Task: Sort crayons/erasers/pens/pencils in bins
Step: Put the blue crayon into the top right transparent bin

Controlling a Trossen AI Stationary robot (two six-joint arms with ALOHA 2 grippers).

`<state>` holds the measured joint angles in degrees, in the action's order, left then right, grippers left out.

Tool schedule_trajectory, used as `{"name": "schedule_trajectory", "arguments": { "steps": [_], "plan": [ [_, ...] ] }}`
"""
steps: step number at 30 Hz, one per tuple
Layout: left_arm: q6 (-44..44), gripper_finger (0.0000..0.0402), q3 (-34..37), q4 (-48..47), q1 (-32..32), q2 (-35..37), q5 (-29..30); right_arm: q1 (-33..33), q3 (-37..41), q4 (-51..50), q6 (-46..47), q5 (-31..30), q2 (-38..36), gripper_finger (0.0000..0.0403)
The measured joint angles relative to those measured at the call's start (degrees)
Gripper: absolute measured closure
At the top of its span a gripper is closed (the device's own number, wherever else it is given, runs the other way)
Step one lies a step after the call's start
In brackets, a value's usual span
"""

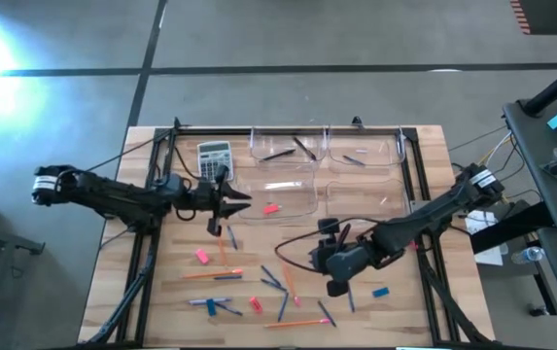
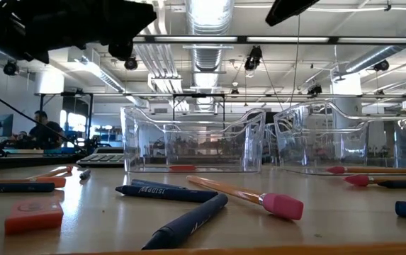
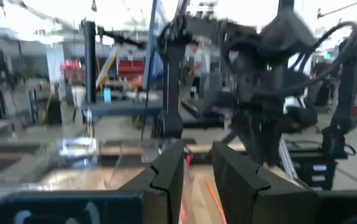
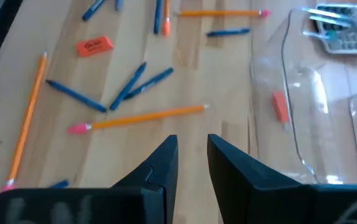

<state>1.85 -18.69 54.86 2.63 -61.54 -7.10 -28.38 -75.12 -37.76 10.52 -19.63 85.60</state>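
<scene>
High view: we see the left pincer by the calculator and the right pincer over scattered pencils on the bench; one eraser lies in a bin.

Low view: a pencil looks light, stiff and apt to roll.

Right wrist view: the fingers stand slightly apart, empty, over a pencil; we would pinch mid-shaft.

Left wrist view: the fingers hold a narrow gap, with nothing clearly gripped.

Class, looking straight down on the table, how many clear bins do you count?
4, in a two-by-two block: back-left bin, back-right bin, front-left bin, front-right bin. None appears hidden.
</scene>
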Motion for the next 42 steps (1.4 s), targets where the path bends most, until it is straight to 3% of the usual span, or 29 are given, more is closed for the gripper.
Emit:
{"name": "schedule_trajectory", "arguments": {
  "steps": [6,9,16,25,30,34,42],
  "plan": [
    [1.19,0.0332,-4.65,-17.07,-0.19,4.22,0.07,-0.44,0.21,-7.08,8.97,10.16,0.01,0.0333],
    [2.39,0.0332,-6.31,-22.61,-0.94,5.04,0.10,-1.55,0.16,-14.94,16.53,12.17,0.01,0.0335],
    [2.34,0.0332,-6.50,-22.41,-3.24,5.12,0.09,-5.70,1.16,-25.77,32.23,12.21,0.00,0.0334],
    [2.91,0.0332,-6.77,-22.29,-6.12,5.01,0.09,-11.19,10.54,-9.32,34.43,10.59,0.00,0.0308],
    [3.56,0.0332,-6.56,-19.40,-6.57,4.49,0.10,-12.06,18.56,-0.65,46.44,10.63,0.00,0.0283],
    [3.39,0.0332,-6.57,-18.89,-6.56,3.58,0.12,-11.95,22.38,1.10,53.03,10.37,0.00,0.0266],
    [1.90,0.0332,-6.55,-18.89,-6.51,1.82,2.94,-12.37,22.78,1.95,58.07,8.92,0.00,0.0266]
  ]
}}
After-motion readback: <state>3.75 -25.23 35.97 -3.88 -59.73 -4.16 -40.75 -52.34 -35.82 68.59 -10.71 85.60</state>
